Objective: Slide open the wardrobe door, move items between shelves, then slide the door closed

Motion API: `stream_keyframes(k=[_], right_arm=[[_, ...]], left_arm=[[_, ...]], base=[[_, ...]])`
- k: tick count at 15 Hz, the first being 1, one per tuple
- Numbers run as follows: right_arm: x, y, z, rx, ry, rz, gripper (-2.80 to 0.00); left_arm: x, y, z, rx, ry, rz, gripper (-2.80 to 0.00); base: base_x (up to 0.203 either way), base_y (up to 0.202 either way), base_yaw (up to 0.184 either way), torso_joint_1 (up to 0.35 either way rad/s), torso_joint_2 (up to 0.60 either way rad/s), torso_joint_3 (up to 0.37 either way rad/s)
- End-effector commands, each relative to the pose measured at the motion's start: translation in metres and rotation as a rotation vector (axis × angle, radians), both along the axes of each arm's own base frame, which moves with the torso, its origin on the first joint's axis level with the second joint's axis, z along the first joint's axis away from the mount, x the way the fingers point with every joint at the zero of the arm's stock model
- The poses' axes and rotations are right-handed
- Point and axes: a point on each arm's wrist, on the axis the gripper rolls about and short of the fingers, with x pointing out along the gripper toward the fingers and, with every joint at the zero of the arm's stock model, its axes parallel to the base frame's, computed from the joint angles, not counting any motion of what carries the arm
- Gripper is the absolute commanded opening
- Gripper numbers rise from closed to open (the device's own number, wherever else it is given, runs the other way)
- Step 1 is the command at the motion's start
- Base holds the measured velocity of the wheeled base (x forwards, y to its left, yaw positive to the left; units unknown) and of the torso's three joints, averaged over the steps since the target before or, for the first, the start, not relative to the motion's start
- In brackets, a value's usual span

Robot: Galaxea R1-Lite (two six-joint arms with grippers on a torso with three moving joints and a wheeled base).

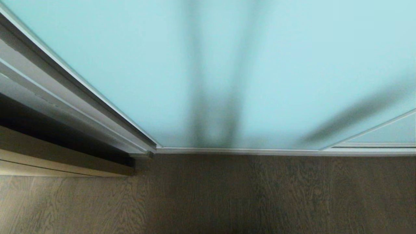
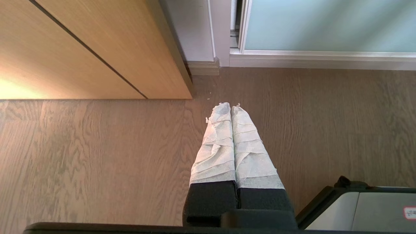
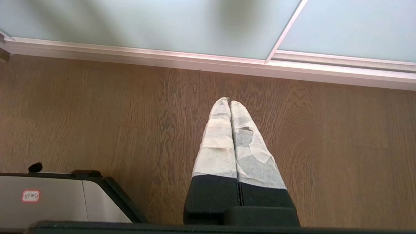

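The sliding wardrobe door (image 1: 136,65) is a frosted pale aqua glass panel in a thin silver frame, filling the upper head view; it also shows in the left wrist view (image 2: 325,26) and the right wrist view (image 3: 146,22). It stands across the opening, so the shelves and the items are hidden. My left gripper (image 2: 230,105) hangs shut and empty over the wooden floor near the door's left corner. My right gripper (image 3: 229,100) hangs shut and empty over the floor before the door's bottom rail. Neither arm shows in the head view.
A light wooden door (image 2: 91,48) stands at the left, by the grey wardrobe frame (image 1: 65,97). A second glass panel (image 1: 386,131) overlaps at the right. The wooden floor (image 1: 227,195) lies in front. My base's grey corner (image 2: 364,208) shows beside each gripper.
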Motion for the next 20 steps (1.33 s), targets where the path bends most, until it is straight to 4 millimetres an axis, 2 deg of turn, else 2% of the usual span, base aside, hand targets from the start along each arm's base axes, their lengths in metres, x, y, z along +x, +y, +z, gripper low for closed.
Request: stream_keyframes(k=[1, 20], right_arm=[[0.0, 0.0, 0.0, 0.0, -0.001, 0.001, -2.8], [0.0, -0.0001, 0.0003, 0.036, -0.004, 0.0, -2.8]], left_arm=[[0.0004, 0.0, -0.0006, 0.0, 0.006, 0.001, -2.8], [0.0004, 0.0, -0.0006, 0.0, 0.006, 0.001, -2.8]], base=[[0.0, 0.0, 0.0, 0.0, 0.0, 0.0], [0.0, 0.0, 0.0, 0.0, 0.0, 0.0]])
